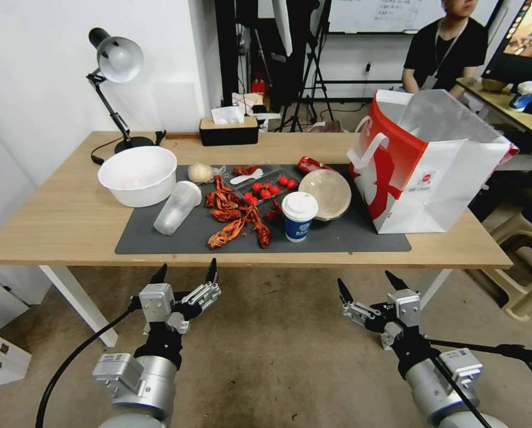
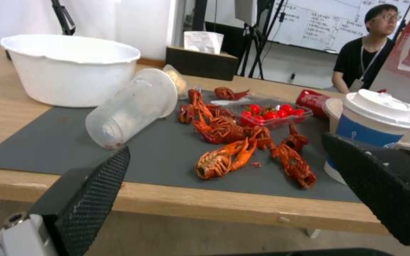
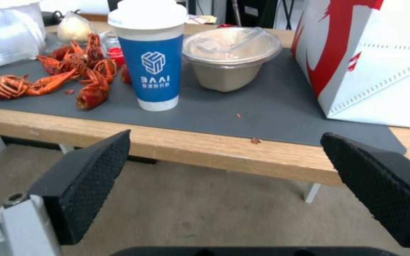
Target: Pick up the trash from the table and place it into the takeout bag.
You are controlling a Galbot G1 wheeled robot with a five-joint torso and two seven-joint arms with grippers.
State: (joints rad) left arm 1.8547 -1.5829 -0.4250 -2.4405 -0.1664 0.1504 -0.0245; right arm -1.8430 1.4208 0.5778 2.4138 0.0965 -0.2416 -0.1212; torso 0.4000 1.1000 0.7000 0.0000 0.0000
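Blue-white paper cup (image 1: 299, 216) stands upright on the dark mat near the front edge of the table (image 1: 69, 220), ahead of the right gripper (image 1: 367, 285), which hangs nearer than the left gripper (image 1: 185, 272); both are spread wide and hold nothing

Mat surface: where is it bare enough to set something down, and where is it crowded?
Bare: the dark mat strip between the paper cup, beige bowl and takeout bag; also its near-left corner below the clear cup. Crowded: the middle, with crayfish shells and tomato tray.
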